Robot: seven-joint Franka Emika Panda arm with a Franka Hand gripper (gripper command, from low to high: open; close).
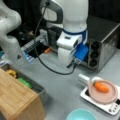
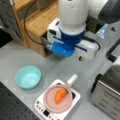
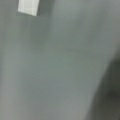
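Grey and bare across its middle, the tabletop (image 1: 62, 87) is carrying everything in both front views, and the wrist view is showing little besides that same grey surface with a white patch (image 3: 28, 7) at its top left corner. The white Panda arm (image 1: 75, 20) is standing tall over the tabletop's middle, its blue-banded wrist hanging low, and the gripper (image 1: 66, 56) is hovering well above the bare surface, holding nothing and touching nothing; its fingers are showing below the white hand body. A wooden cabinet (image 1: 17, 100) is occupying the tabletop's edge at a front view's bottom left. A metal oven (image 1: 105, 42) with three dark knobs is sitting along the edge at a front view's right, just beside the gripper. A metal bin (image 1: 37, 87) is lying against the cabinet, holding a yellow thing and a green thing. A white cooker (image 1: 85, 96) with buttons along its front is resting near the corner at a front view's bottom right, and a pink pan (image 1: 100, 96) with a pale handle is sitting on it. A teal bowl (image 1: 81, 115) is standing empty beside the cooker. A black cable (image 1: 50, 67) is looping over the surface below the gripper. An orange toy carrot (image 1: 101, 86) is lying in the pan, well apart from the gripper.
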